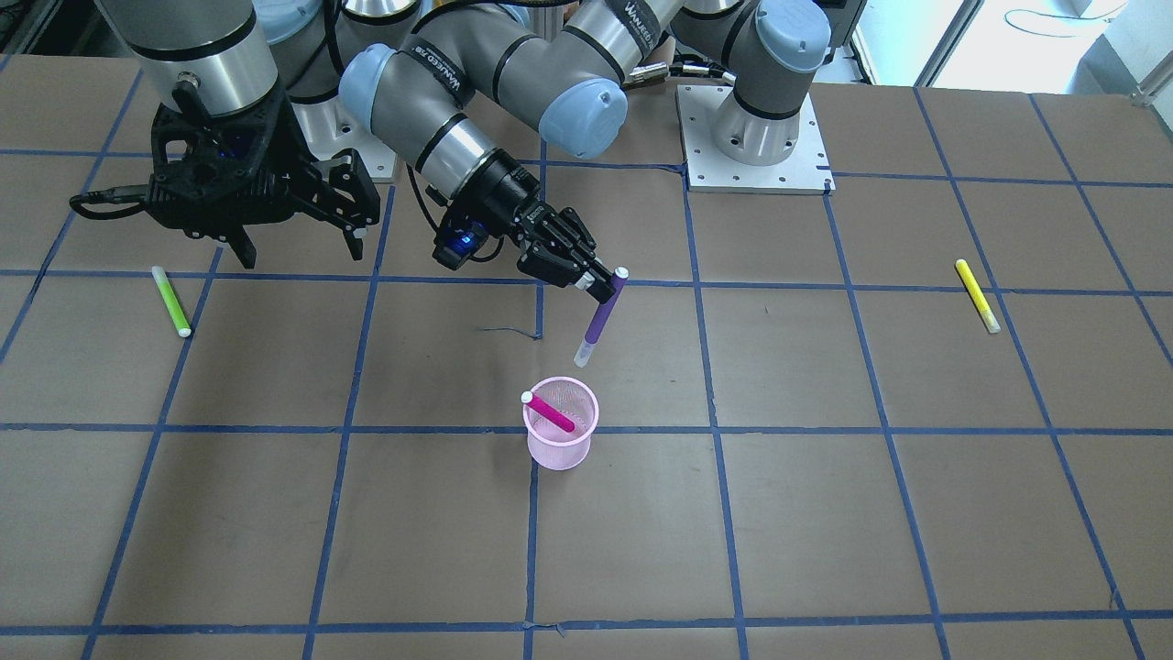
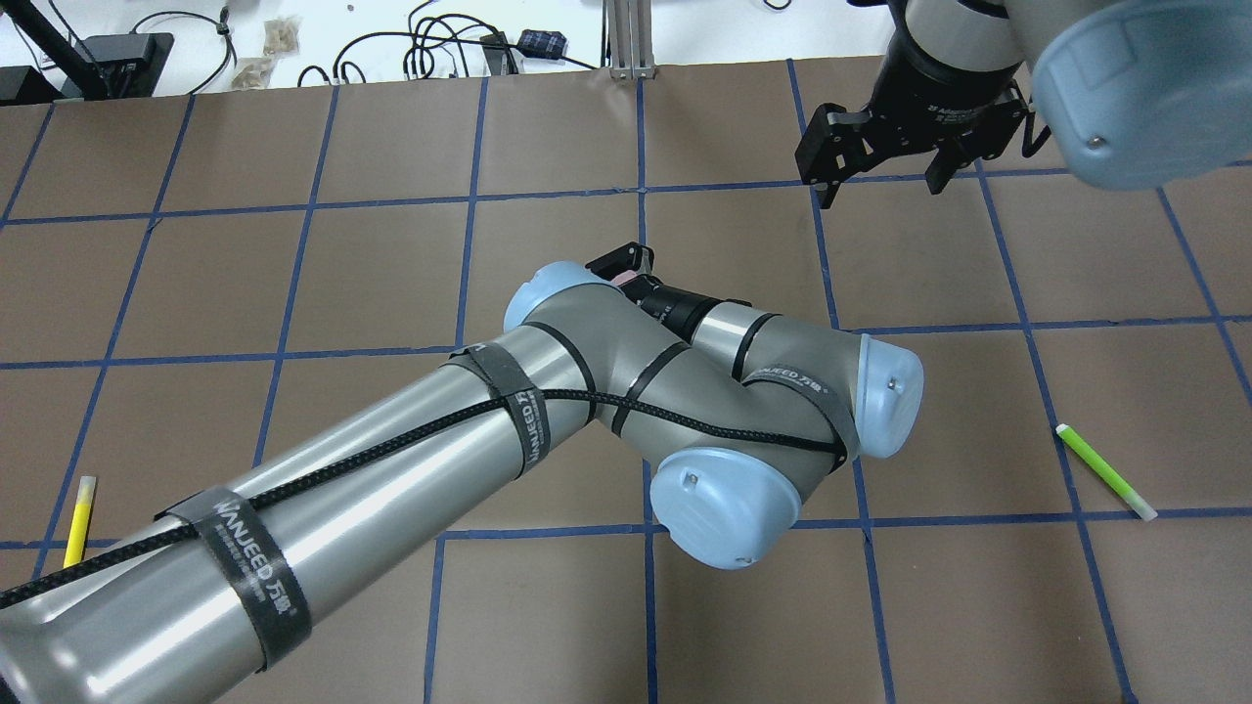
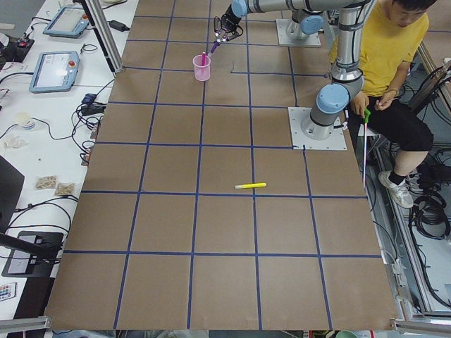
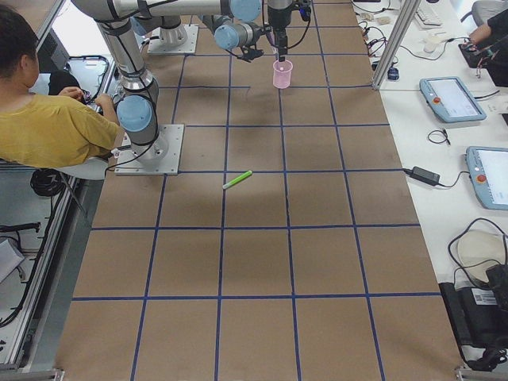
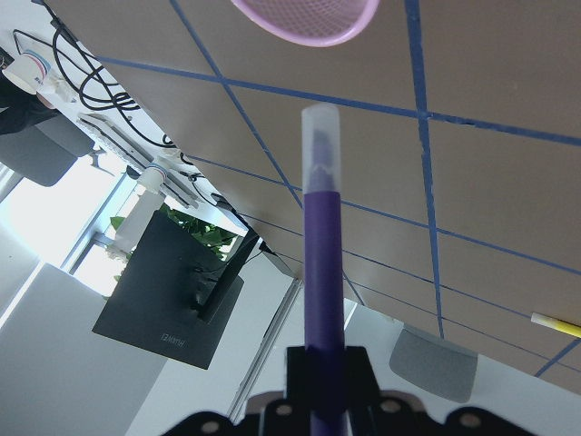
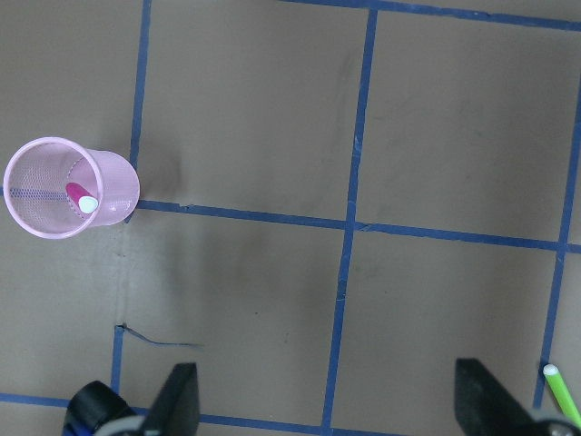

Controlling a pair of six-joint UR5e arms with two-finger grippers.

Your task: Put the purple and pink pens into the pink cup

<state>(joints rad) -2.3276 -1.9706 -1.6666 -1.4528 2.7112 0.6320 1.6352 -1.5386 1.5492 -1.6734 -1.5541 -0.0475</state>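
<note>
The pink mesh cup [image 1: 561,435] stands upright on the table with the pink pen [image 1: 550,412] leaning inside it. My left gripper [image 1: 605,284] is shut on the top end of the purple pen [image 1: 600,321], which hangs tip down above the table just behind the cup. In the left wrist view the purple pen [image 5: 322,272] points toward the cup's rim [image 5: 304,23]. My right gripper [image 1: 301,247] is open and empty, off to the side above the table. The right wrist view shows the cup [image 6: 68,186] with the pink pen [image 6: 80,195] in it.
A green pen [image 1: 171,301] lies on the table near my right gripper. A yellow pen [image 1: 977,295] lies far off on my left side. In the overhead view my left arm [image 2: 489,430] hides the cup. A person in yellow [image 3: 384,49] sits behind the robot.
</note>
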